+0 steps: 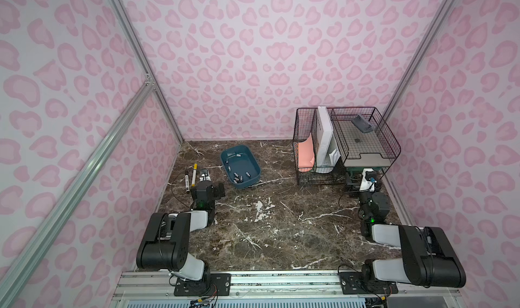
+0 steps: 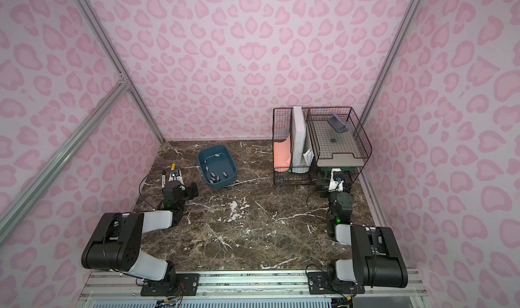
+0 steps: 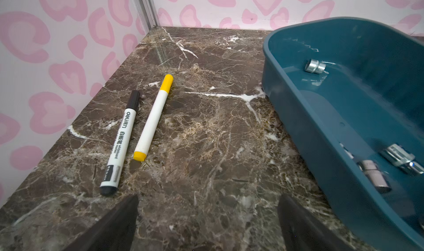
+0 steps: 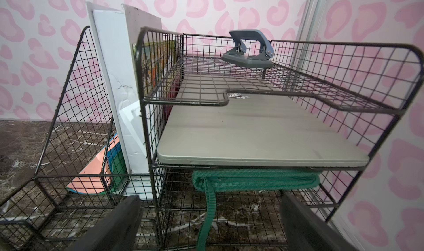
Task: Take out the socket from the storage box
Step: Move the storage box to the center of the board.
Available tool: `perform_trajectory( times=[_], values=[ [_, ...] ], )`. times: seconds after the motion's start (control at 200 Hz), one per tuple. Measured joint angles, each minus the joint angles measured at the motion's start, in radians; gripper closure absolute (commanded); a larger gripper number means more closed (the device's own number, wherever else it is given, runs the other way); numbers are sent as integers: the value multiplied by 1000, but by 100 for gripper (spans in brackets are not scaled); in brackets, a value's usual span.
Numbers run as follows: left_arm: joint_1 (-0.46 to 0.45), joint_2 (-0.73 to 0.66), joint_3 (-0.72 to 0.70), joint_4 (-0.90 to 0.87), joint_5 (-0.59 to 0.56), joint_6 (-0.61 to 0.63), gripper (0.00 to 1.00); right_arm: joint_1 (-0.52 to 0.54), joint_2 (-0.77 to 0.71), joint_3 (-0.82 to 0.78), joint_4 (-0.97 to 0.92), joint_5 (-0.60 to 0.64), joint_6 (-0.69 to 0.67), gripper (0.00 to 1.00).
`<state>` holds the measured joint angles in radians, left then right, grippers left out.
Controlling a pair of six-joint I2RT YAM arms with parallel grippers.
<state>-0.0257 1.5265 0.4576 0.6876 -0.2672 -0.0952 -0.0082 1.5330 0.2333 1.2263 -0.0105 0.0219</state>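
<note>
The storage box (image 1: 225, 163) is a shallow teal tray at the back left of the marble table, seen in both top views (image 2: 201, 164). Several small metal sockets lie loose inside it. In the left wrist view one socket (image 3: 315, 66) rests at the far end of the box (image 3: 298, 123) and two more (image 3: 401, 157) lie close by. My left gripper (image 3: 208, 204) stands open over bare marble between the box and two markers, with nothing between its fingers. My right gripper (image 4: 212, 204) is open and empty, facing the wire rack at the far right.
A black-capped whiteboard marker (image 3: 121, 144) and a yellow-capped marker (image 3: 153, 116) lie left of the box near the wall. The black wire-mesh rack (image 1: 346, 140) at the back right holds a hole punch (image 4: 249, 50), a laptop (image 4: 252, 135), a green strap (image 4: 252, 181) and folders.
</note>
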Motion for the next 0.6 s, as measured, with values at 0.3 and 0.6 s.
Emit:
perform_trajectory(
  times=[0.3, 0.6],
  values=[
    [13, 1, 4, -3, 24, 0, 2, 0, 0, 0, 0, 0, 0, 1],
    [22, 1, 7, -2, 44, -4, 1, -11, 0, 0, 0, -20, 0, 1]
  ],
)
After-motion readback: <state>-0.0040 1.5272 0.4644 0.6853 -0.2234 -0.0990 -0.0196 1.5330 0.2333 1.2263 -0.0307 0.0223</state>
